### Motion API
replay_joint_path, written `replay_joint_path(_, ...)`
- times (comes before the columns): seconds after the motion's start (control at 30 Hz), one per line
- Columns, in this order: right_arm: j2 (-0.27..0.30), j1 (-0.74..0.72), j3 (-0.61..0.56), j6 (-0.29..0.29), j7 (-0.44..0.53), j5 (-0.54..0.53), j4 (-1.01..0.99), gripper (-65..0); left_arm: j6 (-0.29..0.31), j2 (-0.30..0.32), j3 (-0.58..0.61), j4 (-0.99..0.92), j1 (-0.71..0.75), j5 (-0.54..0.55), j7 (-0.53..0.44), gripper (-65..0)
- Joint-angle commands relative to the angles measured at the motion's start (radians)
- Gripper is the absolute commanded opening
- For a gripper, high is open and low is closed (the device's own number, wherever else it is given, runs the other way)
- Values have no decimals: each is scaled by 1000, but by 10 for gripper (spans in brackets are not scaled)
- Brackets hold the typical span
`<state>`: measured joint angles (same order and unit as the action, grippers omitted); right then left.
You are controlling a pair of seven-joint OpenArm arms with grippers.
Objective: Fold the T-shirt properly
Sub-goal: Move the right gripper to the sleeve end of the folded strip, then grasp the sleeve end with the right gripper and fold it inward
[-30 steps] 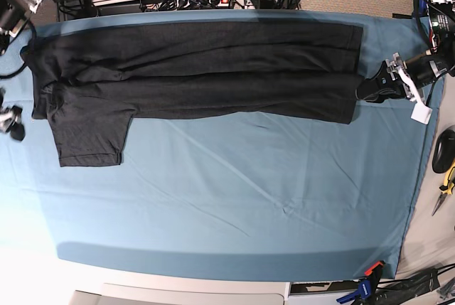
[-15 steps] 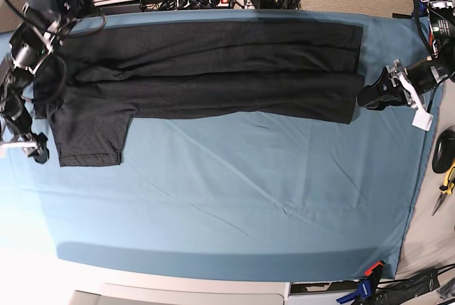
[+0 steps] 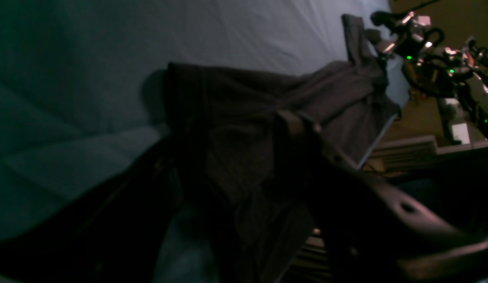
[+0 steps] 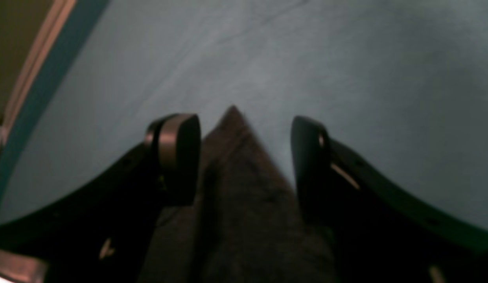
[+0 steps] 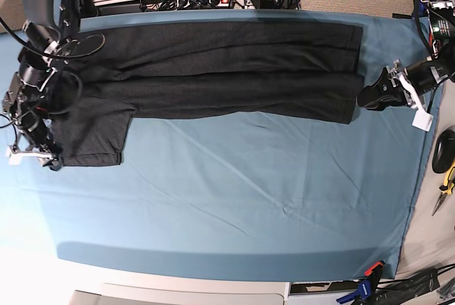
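Base view: T-shirt, black, folded lengthwise into a long band across the far half of the blue cloth on the counter; one sleeve hangs nearer.
Right gripper: jaws wide open, holding nothing; in its wrist view the sleeve's corner lies between the fingers, untouched.
Left gripper: jaws spread above the hem's end, holding nothing.
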<state>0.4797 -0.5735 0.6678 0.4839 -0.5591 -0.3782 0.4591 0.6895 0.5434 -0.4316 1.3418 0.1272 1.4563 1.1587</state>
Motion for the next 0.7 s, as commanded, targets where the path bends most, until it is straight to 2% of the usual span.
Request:
replay_joint_path(0.0, -3, -10, 1, -2, -40, 13, 4, -287, 9, 22, -7, 14, -11, 27, -14, -364)
replay_joint_path(0.1, -23, -4, -35, 15, -59, 12, 4, -287, 9, 22, -7, 14, -11, 27, -14, -364)
replay_joint_path(0.3, -11, -3, -248, 14, -62, 13, 24, -297, 9, 22, -7, 14, -11, 27, -14, -364)
replay_joint_path(0.4, -6, -3, -320, 14, -62, 13, 56, -388, 9, 22, -7, 14, -11, 27, -14, -365)
replay_joint_path(0.53, -3, -3, -348, 15, -67, 13, 107, -620, 9, 22, -7, 14, -11, 27, -14, -365)
replay_joint_path(0.57, -3, -3, -348, 14, -71, 13, 120, -650, 9, 22, -7, 14, -11, 27, -14, -365)
replay_joint_path(0.67, -3, -3, -347, 14, -98, 13, 159, -650, 9, 22, -7, 14, -11, 27, -14, -373)
